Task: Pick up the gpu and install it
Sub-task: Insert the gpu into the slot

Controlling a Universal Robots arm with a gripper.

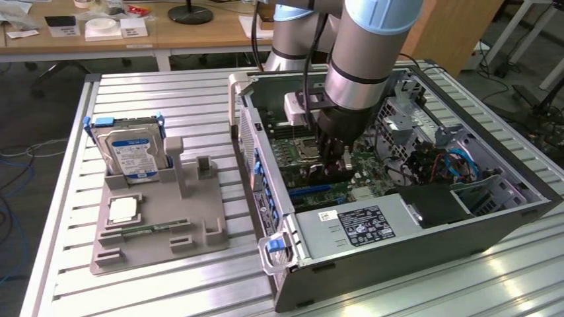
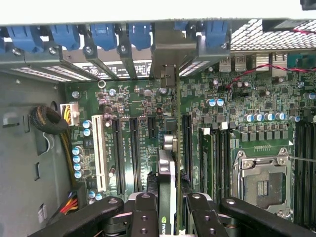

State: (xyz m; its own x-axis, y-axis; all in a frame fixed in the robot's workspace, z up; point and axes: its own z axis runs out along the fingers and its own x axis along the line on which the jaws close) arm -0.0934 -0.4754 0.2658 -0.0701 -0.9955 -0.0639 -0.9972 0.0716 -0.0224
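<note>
Inside the open grey computer case (image 1: 423, 246) on the ribbed metal tabletop (image 1: 150, 99), the arm's black jaws grasp the thin dark gpu card (image 2: 167, 170), upright at the green motherboard (image 2: 237, 98) slots.

Nvidia logo (image 2: 165, 223) on the gpu (image 2: 167, 187)

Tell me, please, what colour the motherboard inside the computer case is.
Green; the motherboard shows best in the wrist view.
</note>
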